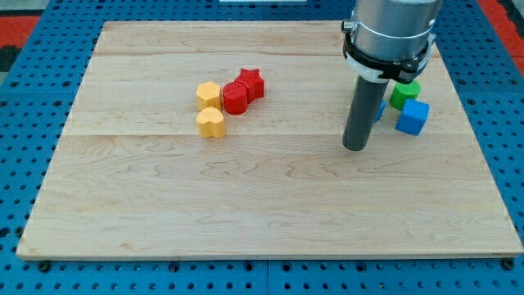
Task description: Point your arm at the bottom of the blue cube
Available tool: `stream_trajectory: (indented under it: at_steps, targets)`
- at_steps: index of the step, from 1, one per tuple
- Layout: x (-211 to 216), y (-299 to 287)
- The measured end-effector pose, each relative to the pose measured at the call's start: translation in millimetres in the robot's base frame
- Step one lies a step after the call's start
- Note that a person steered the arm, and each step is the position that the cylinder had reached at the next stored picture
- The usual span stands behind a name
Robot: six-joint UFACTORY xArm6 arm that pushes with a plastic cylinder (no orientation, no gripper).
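One camera looks down at a slant across the wooden board, probably from its near edge.

My tip rests on the wooden board to the left of the blue cube near the right edge, a green block just above it, while two yellow blocks and two red blocks cluster toward the top-left.
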State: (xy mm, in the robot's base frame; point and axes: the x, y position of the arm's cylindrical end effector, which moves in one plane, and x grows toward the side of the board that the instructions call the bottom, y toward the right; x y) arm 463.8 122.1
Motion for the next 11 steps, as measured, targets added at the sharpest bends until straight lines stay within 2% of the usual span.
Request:
stream_trajectory:
  at_steps: [1, 2, 3, 4, 5, 8, 10, 11]
  targets:
    - [1.5, 4.2]
    - [4.5, -16.7]
    - [1.3, -89.7]
    - [10.6, -70.1]
    - [15.0, 0.2]
    - [51.9, -34.1]
    - [52.9, -11.7]
    - [32.0, 26.3]
